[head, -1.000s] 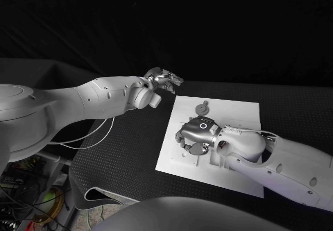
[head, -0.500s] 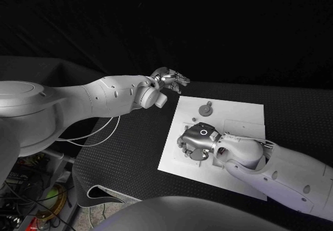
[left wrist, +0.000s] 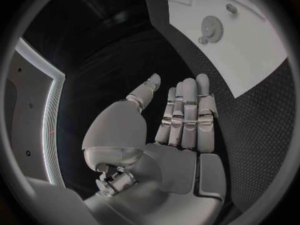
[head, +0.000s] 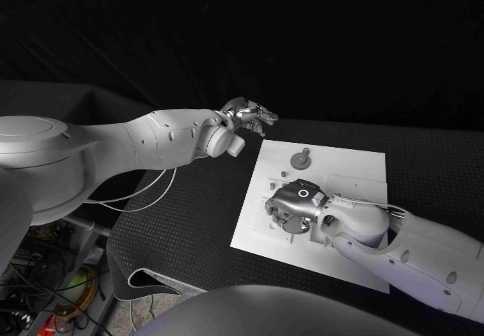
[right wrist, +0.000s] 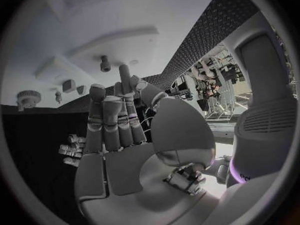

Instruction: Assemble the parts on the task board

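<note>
The right hand (head: 296, 206) lies low over the near-left part of the white board (head: 348, 164), back turned up, its fingers (head: 274, 210) reaching toward nine o'clock; in the right wrist view its fingers (right wrist: 109, 120) and thumb hold a small peg, though whether the tips touch the board cannot be told; another small upright peg (right wrist: 105, 63) and some raised blocks (right wrist: 69, 86) sit on the board beyond them; the board rests on the black counter (head: 182, 217); further out, at twelve o'clock from that hand, a small gear (head: 301, 159) lies flat on the board, apart from the fingers; the left hand (head: 249, 114) hangs beyond the board's far-left corner, at eleven o'clock, holding nothing, fingers (left wrist: 187, 112) extended and loosely together, the gear (left wrist: 214, 27) showing well ahead of them.
</note>
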You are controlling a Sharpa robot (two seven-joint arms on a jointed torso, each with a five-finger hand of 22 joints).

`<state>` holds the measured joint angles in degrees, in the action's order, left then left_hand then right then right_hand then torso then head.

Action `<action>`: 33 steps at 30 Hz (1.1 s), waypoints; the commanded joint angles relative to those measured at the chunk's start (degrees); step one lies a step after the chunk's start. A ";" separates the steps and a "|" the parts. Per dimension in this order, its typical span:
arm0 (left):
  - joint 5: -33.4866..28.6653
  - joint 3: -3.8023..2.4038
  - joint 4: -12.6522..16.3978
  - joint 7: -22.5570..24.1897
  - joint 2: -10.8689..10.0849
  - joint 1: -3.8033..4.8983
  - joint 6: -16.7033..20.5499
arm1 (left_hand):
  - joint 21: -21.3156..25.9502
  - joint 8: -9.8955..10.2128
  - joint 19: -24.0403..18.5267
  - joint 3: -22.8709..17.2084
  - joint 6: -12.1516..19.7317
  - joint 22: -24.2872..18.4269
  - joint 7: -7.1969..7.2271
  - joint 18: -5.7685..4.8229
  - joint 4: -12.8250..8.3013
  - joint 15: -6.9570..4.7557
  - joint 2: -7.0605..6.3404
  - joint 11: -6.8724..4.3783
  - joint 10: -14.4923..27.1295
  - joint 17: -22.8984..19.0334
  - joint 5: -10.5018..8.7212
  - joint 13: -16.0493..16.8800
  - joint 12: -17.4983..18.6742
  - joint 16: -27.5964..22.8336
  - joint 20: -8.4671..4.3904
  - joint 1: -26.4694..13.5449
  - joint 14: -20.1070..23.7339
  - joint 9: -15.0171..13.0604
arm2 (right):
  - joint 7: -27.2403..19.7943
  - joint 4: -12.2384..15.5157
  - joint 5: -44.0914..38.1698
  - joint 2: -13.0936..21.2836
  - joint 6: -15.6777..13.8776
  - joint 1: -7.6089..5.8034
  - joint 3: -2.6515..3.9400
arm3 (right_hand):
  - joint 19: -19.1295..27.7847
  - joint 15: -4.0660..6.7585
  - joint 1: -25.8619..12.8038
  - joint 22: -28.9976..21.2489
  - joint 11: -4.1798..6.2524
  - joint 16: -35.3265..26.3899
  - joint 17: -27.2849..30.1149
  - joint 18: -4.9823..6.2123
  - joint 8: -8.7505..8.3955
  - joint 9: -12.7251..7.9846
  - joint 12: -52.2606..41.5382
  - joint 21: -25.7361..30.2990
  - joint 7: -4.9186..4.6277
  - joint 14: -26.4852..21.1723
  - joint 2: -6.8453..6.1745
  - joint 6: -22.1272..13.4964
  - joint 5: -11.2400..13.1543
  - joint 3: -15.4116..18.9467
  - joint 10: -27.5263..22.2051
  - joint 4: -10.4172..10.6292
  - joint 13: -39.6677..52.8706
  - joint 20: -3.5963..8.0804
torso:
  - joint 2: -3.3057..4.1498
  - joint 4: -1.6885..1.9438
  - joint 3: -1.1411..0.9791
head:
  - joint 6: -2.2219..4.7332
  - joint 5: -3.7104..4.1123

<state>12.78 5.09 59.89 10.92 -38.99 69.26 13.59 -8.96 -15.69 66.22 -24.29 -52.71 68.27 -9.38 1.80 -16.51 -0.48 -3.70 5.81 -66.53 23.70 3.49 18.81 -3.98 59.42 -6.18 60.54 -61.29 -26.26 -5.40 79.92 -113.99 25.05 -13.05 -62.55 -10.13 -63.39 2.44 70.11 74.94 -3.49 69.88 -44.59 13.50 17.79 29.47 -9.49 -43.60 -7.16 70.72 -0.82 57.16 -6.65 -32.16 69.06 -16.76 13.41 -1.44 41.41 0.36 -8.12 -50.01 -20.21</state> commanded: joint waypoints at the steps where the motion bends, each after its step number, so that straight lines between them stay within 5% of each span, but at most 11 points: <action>1: 0.15 -0.04 0.07 0.39 0.03 0.10 -0.68 | 0.30 -0.26 0.24 0.12 0.20 0.06 0.05 0.79 -0.01 -0.06 0.29 0.01 0.31 0.09 -0.13 0.05 -0.29 -0.24 0.00 -0.38 -0.44 0.07 | -0.40 0.04 -0.18 0.06 0.04 0.10 -0.04 | -0.10 0.31 0.89 1.09 -0.12 0.33 0.10 1.50 0.24 0.02 -0.39 -0.34 0.02 0.04 0.32 0.47 -0.20 -0.31 2.28 -0.04 1.67 0.45 | -0.02 0.01 -0.01 | 0.01 -0.19; 33: 0.21 -0.04 0.04 0.40 0.14 0.10 -0.71 | 0.37 -0.28 0.26 0.12 0.23 0.11 0.04 0.79 -0.01 -0.06 0.29 0.01 0.32 0.14 -0.13 0.06 -0.29 -0.28 0.00 -0.42 -0.44 0.10 | -0.93 0.33 1.13 -0.14 0.39 1.38 -0.14 | -0.07 0.32 0.87 1.08 -0.11 0.26 0.13 1.50 0.19 -0.03 -0.28 -0.35 0.02 0.06 0.34 0.52 -0.19 -0.27 2.34 -0.04 1.78 0.46 | -0.03 0.00 -0.02 | 0.01 0.05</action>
<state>12.83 5.09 59.87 10.92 -38.94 69.26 13.55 -8.96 -15.69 66.16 -24.30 -52.71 68.30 -9.38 1.80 -16.51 -0.48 -3.70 5.79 -66.55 23.78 3.49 18.79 -3.98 59.42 -6.12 60.54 -61.28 -26.22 -5.96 80.33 -112.85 24.92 -13.21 -61.30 -10.18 -63.43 2.44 70.11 74.92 -3.48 69.88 -44.54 13.44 17.62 29.40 -9.65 -43.60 -7.28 70.71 -0.82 57.28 -6.65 -32.07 69.42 -16.85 13.41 -1.32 41.38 0.34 -8.18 -50.01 -20.19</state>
